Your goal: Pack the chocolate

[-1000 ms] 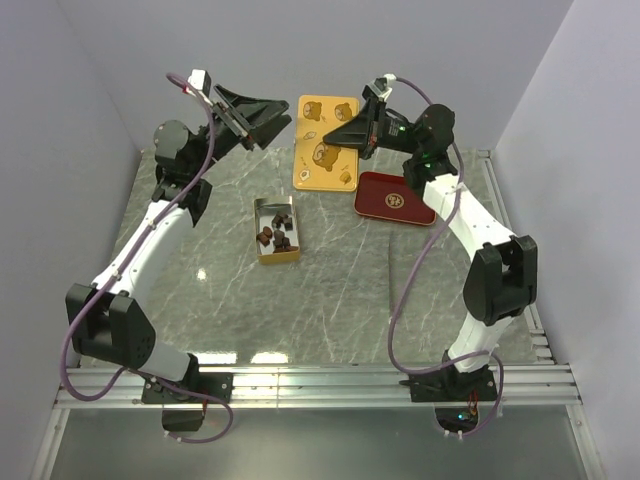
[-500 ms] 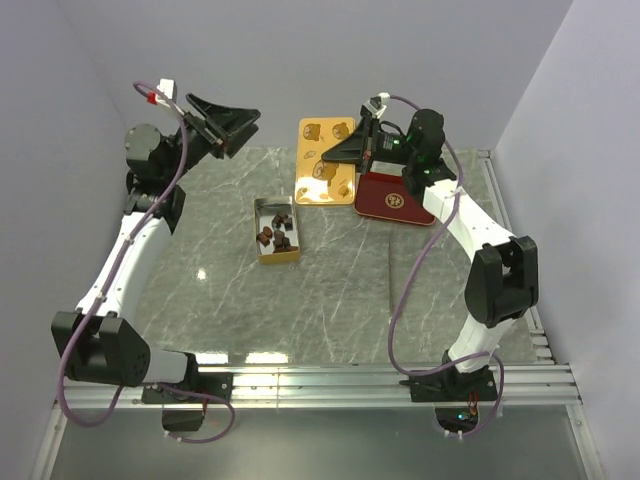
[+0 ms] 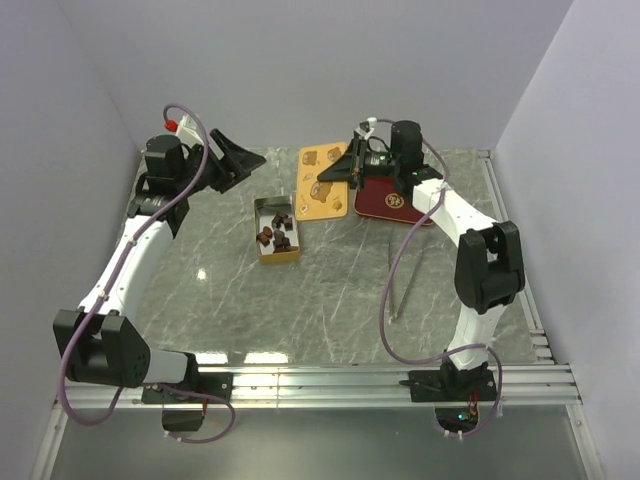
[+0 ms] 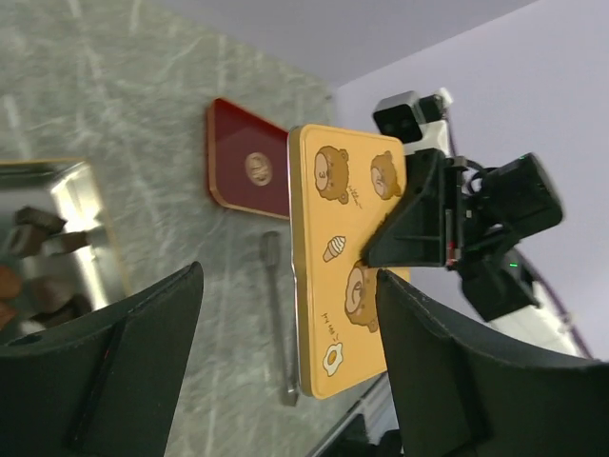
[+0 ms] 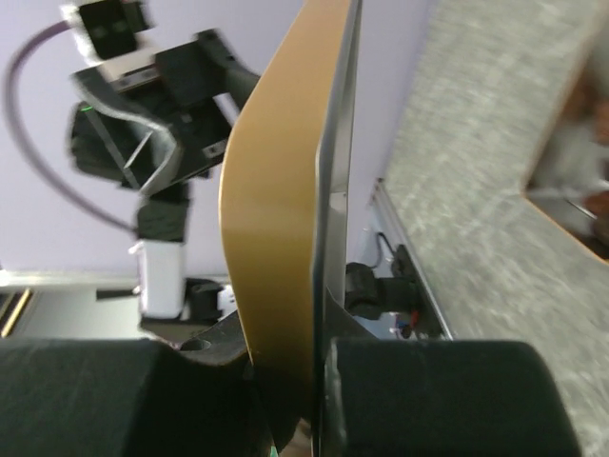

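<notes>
The chocolate [image 3: 277, 233] lay as a cluster of small dark and reddish-brown lumps inside the gold tin [image 3: 262, 207], which stood uncovered on the marble table [image 3: 330, 300], left of centre and in front of both grippers. With the pieces already gathered in the tin, the packing appeared to lack only its cover. The right gripper [image 3: 341, 173] was pinching the yellow lid [image 3: 312, 195] by its right-hand edge; the right wrist view showed the lid edge-on, clamped between the two fingers [image 5: 438, 400]. The lid was held tilted and apparently raised off the table, printed face up, just to the right of the tin and not touching it. An edge grip of this kind left the lid's broad face free, which suited lowering it squarely onto the tin. The left gripper [image 3: 240, 166] hung above the far left part of the table with its jaws spread wide and nothing between them. It stood apart from the tin, where it did not obstruct the lid's likely path, and its wrist camera faced the lid and the opposite arm. The red tray [image 3: 385, 205] lay flat on the table close by the right gripper, partly hidden by that arm. A slim metal tool [image 3: 402, 285], probably tongs, lay unused on the table near the right arm, well apart from the tin.
</notes>
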Controlling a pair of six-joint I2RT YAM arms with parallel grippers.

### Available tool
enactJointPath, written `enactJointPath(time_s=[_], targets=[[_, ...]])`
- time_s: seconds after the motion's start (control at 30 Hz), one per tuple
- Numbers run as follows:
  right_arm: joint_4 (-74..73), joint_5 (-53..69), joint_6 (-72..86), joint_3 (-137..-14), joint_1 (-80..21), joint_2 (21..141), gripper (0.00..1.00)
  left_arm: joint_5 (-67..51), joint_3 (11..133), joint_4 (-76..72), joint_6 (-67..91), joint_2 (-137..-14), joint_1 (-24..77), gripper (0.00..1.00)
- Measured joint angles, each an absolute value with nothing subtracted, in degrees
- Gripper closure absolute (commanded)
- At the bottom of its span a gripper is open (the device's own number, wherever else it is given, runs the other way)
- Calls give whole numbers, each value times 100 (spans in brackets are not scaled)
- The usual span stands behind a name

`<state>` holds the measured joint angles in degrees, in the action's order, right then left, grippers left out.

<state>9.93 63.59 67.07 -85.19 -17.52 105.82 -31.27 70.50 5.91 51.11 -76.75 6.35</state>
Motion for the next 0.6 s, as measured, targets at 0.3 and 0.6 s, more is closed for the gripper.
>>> enactJointPath(time_s=[0.3, 0.6], targets=[[-996, 5929, 5172, -9144, -2036, 11109, 85, -2904, 6873, 1105, 4379, -7937, 635, 22], [-1634, 5754, 4497, -9231, -2294, 11802, 85, -2912, 6772, 1214, 4110, -8309, 635, 22]])
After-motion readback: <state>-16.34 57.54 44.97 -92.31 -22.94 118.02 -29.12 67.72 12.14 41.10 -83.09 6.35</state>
